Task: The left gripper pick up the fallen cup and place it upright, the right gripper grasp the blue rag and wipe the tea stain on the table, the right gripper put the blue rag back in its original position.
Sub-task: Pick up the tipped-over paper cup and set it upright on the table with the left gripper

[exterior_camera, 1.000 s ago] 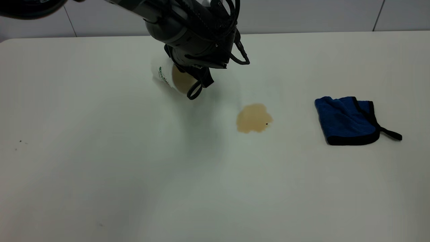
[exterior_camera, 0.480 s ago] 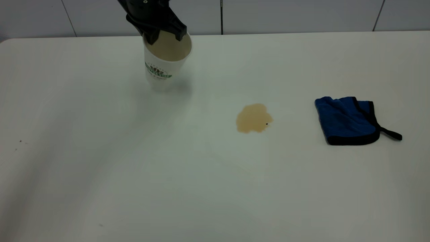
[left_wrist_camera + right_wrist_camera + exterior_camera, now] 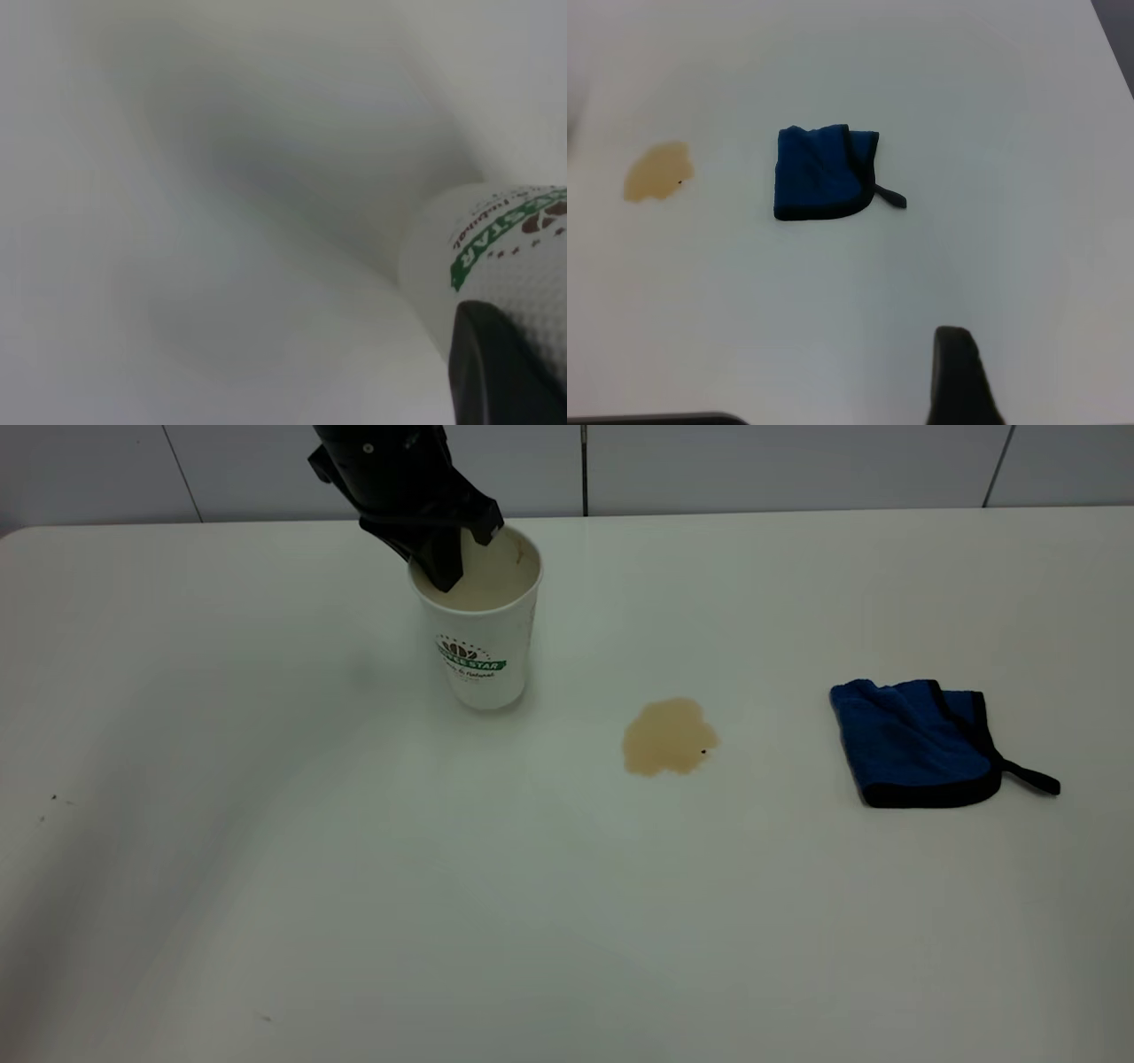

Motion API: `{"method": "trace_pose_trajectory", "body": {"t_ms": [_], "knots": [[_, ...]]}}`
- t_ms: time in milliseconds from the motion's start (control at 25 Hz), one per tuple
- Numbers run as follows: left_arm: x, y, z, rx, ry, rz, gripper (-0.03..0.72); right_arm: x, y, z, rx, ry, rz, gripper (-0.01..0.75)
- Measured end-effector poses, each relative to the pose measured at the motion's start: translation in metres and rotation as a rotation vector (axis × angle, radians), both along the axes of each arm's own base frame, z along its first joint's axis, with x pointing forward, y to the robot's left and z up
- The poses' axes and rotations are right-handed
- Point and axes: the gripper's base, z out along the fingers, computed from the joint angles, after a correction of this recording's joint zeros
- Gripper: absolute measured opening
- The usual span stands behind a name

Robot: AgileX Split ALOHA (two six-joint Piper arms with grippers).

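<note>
The cup (image 3: 483, 631) is being held upright on the worktop (image 3: 266, 850), just beside the tea stain (image 3: 669, 736), with the left gripper (image 3: 452, 558) jaws clamped over its rim. The blue rag (image 3: 917, 742) is lying untouched, well apart. The right gripper's (image 3: 961, 376) jaws are open.

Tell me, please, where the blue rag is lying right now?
In the exterior view the blue rag lies flat on the table's right side, right of the tea stain and apart from it, untouched.
</note>
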Motion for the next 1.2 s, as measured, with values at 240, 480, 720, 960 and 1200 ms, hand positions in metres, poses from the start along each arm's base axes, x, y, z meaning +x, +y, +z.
{"method": "trace_pose_trajectory", "body": {"t_ms": [240, 480, 720, 960, 1200], "knots": [[0.002, 0.008, -0.014, 0.008, 0.024, 0.017, 0.008, 0.000, 0.000, 0.000, 0.000, 0.000, 0.000, 0.513], [0.008, 0.022, -0.016, -0.002, 0.030, 0.073, 0.018, 0.000, 0.000, 0.000, 0.000, 0.000, 0.000, 0.513], [0.008, 0.023, -0.021, 0.000, 0.033, 0.075, 0.131, 0.000, 0.000, 0.000, 0.000, 0.000, 0.000, 0.513], [0.014, 0.021, -0.011, -0.020, 0.025, 0.116, 0.412, 0.000, 0.000, 0.000, 0.000, 0.000, 0.000, 0.513], [0.020, 0.017, 0.048, -0.011, 0.077, 0.098, 0.563, 0.000, 0.000, 0.000, 0.000, 0.000, 0.000, 0.513]]}}
